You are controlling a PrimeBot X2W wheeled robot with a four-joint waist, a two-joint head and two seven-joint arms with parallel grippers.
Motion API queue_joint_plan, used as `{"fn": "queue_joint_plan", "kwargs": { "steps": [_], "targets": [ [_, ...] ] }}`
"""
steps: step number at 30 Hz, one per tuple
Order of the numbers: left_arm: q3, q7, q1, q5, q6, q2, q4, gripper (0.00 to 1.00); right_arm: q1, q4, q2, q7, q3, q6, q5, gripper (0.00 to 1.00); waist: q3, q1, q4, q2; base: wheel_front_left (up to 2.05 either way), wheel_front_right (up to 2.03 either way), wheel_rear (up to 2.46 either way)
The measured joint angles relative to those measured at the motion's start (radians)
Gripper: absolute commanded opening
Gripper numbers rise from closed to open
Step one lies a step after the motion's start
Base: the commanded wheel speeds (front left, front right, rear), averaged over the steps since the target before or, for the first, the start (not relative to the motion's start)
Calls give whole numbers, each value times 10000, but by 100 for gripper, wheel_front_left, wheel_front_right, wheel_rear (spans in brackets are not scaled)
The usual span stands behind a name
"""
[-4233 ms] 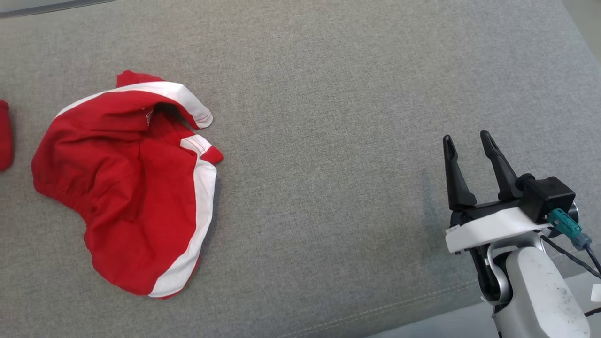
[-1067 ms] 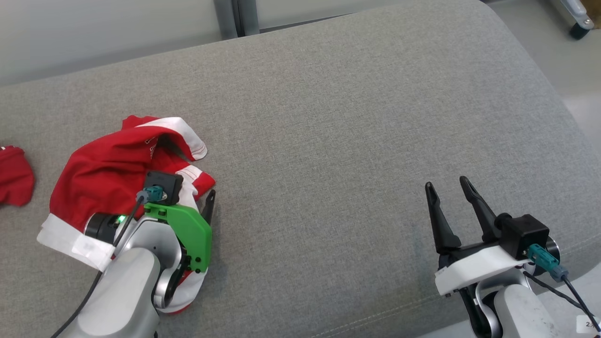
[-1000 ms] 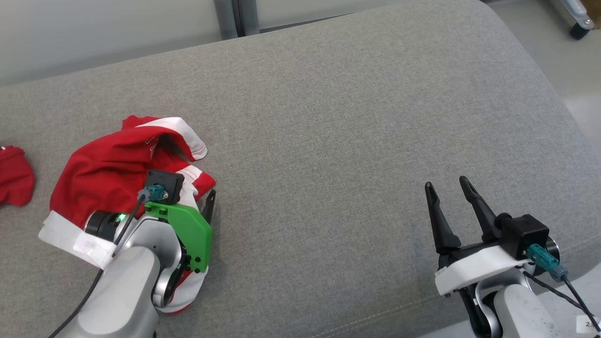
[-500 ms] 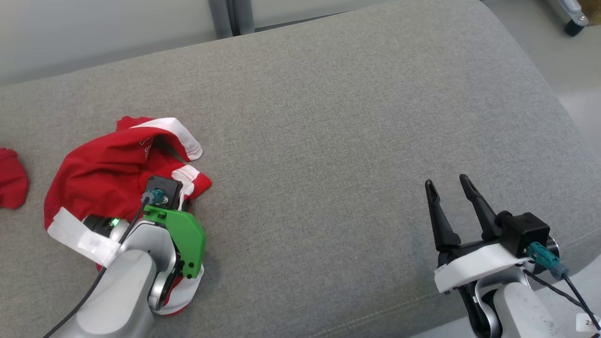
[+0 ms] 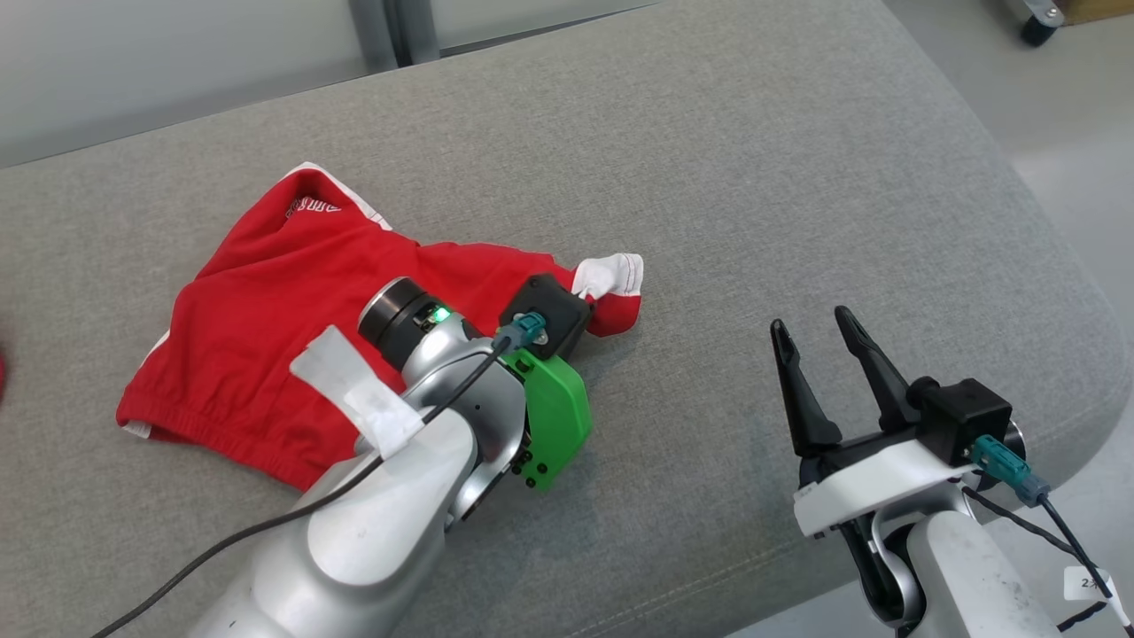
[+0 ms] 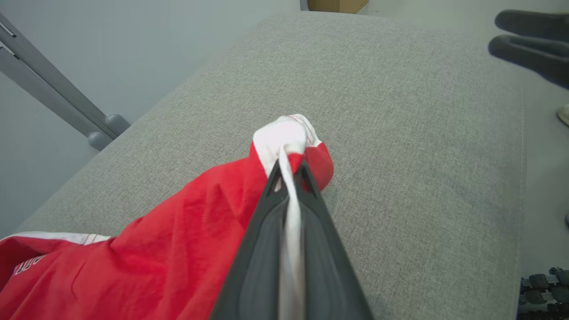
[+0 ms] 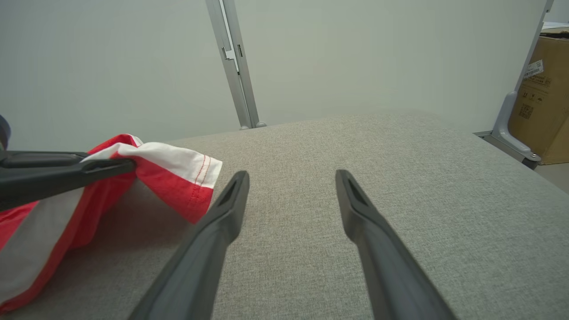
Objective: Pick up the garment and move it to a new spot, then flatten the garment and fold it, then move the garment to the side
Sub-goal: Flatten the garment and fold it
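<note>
The garment (image 5: 292, 319) is a pair of red shorts with white trim, stretched across the grey cushion (image 5: 709, 159) from left toward the middle. My left gripper (image 6: 290, 166) is shut on the garment's (image 6: 178, 240) white-trimmed corner (image 6: 286, 135), with white cloth pinched between the dark fingers. From the head, that corner (image 5: 611, 276) pokes out past the left wrist. My right gripper (image 5: 808, 326) stands open at the lower right, apart from the cloth. In the right wrist view, my right gripper (image 7: 291, 178) has nothing between its fingers, and the garment's hem (image 7: 178, 171) hangs at left.
The cushion's (image 7: 400, 178) rounded front edge (image 5: 726, 576) runs along the bottom right, with pale floor (image 5: 1063, 133) beyond on the right. A grey metal post (image 7: 233, 62) stands behind the cushion against the wall. A cardboard box (image 7: 544, 102) sits at the far right.
My left gripper closed on the garment's white-trimmed corner and pulled it right toward the cushion's middle, stretching the shorts out. The head camera shifted. The right gripper stayed open.
</note>
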Motion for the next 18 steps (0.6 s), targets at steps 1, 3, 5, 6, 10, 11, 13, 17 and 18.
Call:
{"fn": "queue_joint_plan", "kwargs": {
  "steps": [1, 3, 5, 6, 10, 11, 13, 17, 18],
  "targets": [
    [-157, 86, -101, 140, -71, 2, 65, 0, -50, 0, -2, 0, 61, 0, 19, 100, 18, 0, -72, 0, 0, 0, 0],
    [-221, 136, -130, 228, -111, 2, 155, 0, -85, -2, 0, 0, 125, 0, 73, 100, 37, 0, -147, 0, 0, 0, 0],
    [-426, 221, -161, 372, -198, 46, 430, 0, -109, 0, 0, 0, 230, 0, 159, 100, 78, 0, -320, 0, 0, 0, 0],
    [-477, 270, -160, 383, -226, 46, 585, 0, -111, -2, -2, 0, 280, -2, 236, 100, 99, 0, -413, 0, 0, 0, 0],
    [-602, 514, -148, 439, -236, 58, 1400, 0, -142, -4, -2, 0, 397, -90, 487, 100, 244, 0, -937, 0, 0, 0, 0],
    [-583, 514, -130, 378, -230, 58, 1509, 0, -145, -4, -2, 0, 393, -105, 518, 100, 283, 0, -1048, 0, 0, 0, 0],
    [-577, 516, -127, 362, -224, 59, 1647, 40, -145, -6, 4, 0, 353, -188, 523, 100, 370, 0, -1253, 0, 0, 0, 0],
    [-667, 571, -112, 336, -226, 36, 1860, 100, -134, -42, -4, 0, -232, -464, 518, 100, 627, 0, -1483, 0, 0, 0, 0],
    [-669, 573, -112, 328, -226, 27, 1868, 100, -133, -40, -6, 0, -337, -502, 500, 100, 682, 0, -1482, 0, 0, 0, 0]
  ]
}}
